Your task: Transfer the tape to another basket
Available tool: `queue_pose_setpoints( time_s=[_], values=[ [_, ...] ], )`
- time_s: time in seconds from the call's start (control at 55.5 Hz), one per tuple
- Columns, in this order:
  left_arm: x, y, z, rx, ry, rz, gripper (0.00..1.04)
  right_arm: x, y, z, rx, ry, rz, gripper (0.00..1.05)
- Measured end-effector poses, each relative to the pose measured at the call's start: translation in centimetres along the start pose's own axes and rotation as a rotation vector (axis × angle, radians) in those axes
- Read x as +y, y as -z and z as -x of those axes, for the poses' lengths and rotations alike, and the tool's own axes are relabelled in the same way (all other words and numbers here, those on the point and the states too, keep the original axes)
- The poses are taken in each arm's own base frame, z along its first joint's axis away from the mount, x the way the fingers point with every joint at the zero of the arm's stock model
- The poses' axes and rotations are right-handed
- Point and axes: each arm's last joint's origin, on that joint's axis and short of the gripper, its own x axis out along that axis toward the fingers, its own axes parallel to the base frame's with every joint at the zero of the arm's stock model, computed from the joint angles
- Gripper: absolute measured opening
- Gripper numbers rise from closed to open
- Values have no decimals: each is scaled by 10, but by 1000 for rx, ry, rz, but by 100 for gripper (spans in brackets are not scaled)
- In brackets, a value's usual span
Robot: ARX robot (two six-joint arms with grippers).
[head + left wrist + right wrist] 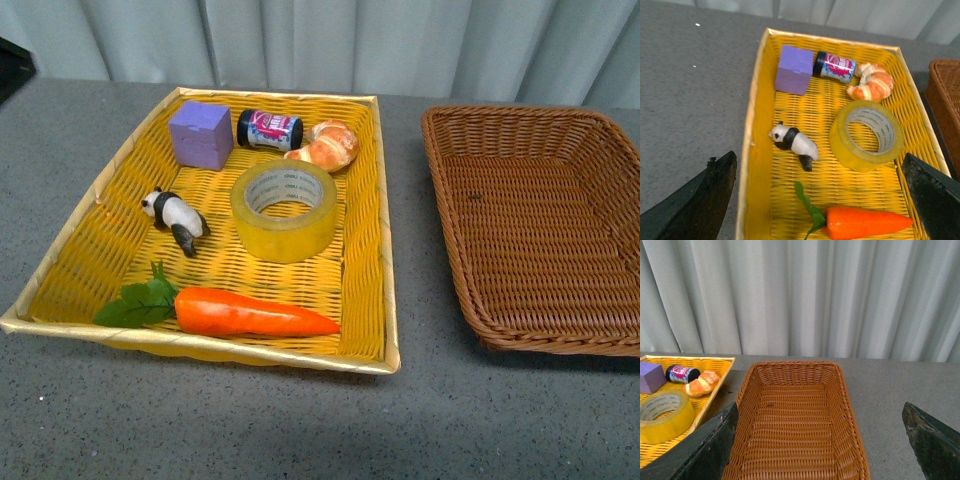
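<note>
The tape (285,210) lies flat, hole up, in the yellow basket (70,240), a little right of its middle. Just behind it sits a croissant (325,146). Next to that is a small dark jar (269,130) on its side, then a purple block (201,134) near the back left corner. A panda (175,220) stands to the tape's left, apart from it, and a carrot (250,312) lies along the front edge. The brown basket (540,230) rests on the table (300,420) to the right, beside the yellow one. My left fingers (695,205) hang spread wide short of the yellow basket, released. My right fingers (700,450) are spread just as wide short of the brown basket, grasping nothing.
</note>
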Motion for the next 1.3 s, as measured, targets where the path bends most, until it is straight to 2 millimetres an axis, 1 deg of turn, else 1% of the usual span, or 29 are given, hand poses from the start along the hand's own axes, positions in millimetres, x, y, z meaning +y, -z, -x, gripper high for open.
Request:
queue_pose_setpoints(
  time_s=[0.108,0.234,0.397,0.505,0.649,0.811,1.082,1.298],
  values=[
    [-8,-2,-38,108,4,-12,98,0,0,0,0,0,0,96],
    [-15,-4,-74,204,-5,0,98,0,0,0,0,0,0,96],
    [-28,-5,-111,268,-31,-21,98,0,0,0,0,0,0,96],
    [-38,-2,-129,326,-23,-37,98,0,0,0,0,0,0,96],
    [-53,2,-145,390,26,-55,98,0,0,0,0,0,0,96],
    [-65,4,-162,419,24,-92,98,0,0,0,0,0,0,96],
    [-64,9,-185,453,-13,-141,98,0,0,0,0,0,0,96],
    [-57,12,-200,484,-24,-169,98,0,0,0,0,0,0,96]
  ],
)
